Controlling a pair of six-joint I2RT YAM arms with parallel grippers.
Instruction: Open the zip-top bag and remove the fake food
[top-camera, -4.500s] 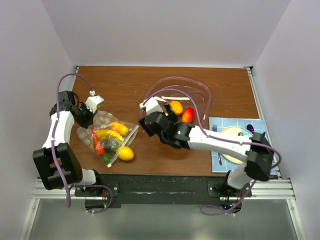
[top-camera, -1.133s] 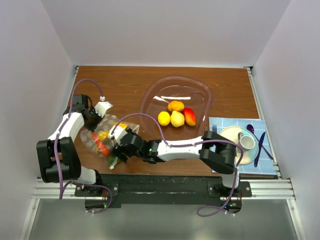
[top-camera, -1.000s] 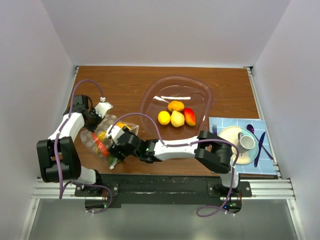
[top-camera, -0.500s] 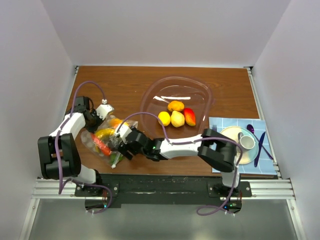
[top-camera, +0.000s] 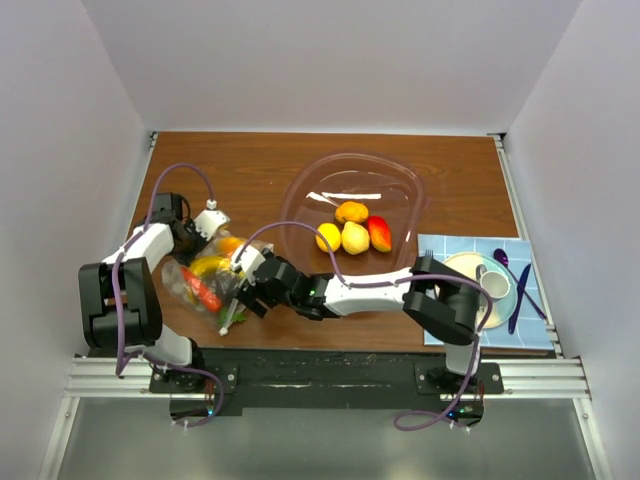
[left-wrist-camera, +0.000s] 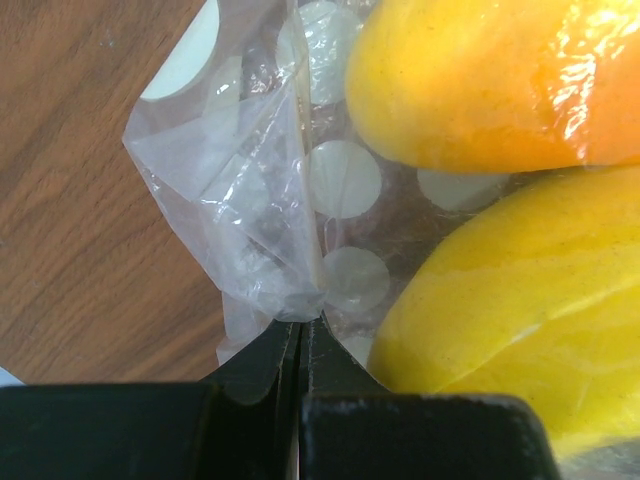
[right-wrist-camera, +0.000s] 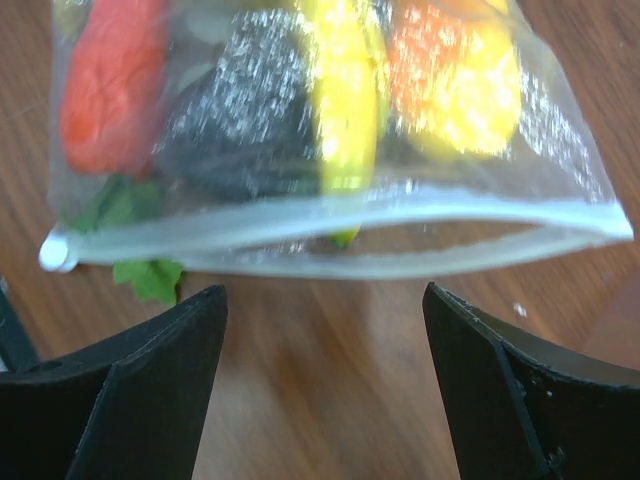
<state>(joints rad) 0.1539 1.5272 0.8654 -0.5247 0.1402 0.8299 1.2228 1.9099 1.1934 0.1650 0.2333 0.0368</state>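
clear plastic with white dots, the bag (top-camera: 205, 285) lies near the front left corner of the table (top-camera: 250, 170), bulging with toy food (right-wrist-camera: 340, 90): red, dark, yellow and orange pieces show through it in the right wrist view. the left gripper (left-wrist-camera: 298, 335) is clamped tight on a corner of the bag's closed end, film bunched between its tips, two yellow-orange pieces pressed just beside them. the right gripper (right-wrist-camera: 322, 295) hangs spread wide and holding nothing, just in front of the bag's mouth, whose white zip strip looks parted along its middle; a green leaf pokes out at one end. four pieces already sit in the big clear bowl (top-camera: 340, 185) at the middle of the table toward the back edge, so the job looks partly done.

the step in hand appears to be reaching in for the next piece. to do it well, the left grip should hold firm so the bag cannot slide along when the other arm pulls. the right jaws would best enter through the gap in the strip, one on each side of a single piece, likely the yellow one nearest the opening, and close on the toy alone, not on the film. the slick plastic could let a piece squirt back.
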